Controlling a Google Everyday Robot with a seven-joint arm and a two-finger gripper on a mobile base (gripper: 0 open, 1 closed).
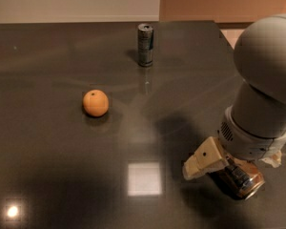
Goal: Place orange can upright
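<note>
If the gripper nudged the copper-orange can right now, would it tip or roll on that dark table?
Probably tips: the shiny copper-orange drink can sits tilted, not upright, under the open gripper at the near right. Once lying, its round body would likely roll on the glossy dark table. Its smooth metal may also slip in a grasp.

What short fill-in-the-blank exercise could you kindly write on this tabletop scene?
The tool, open over the orange can, is at the near ___ side of the table. The orange fruit lies ___ of the slim grey can. The slim grey can stands ___.
Missing: right; left; upright.
</note>
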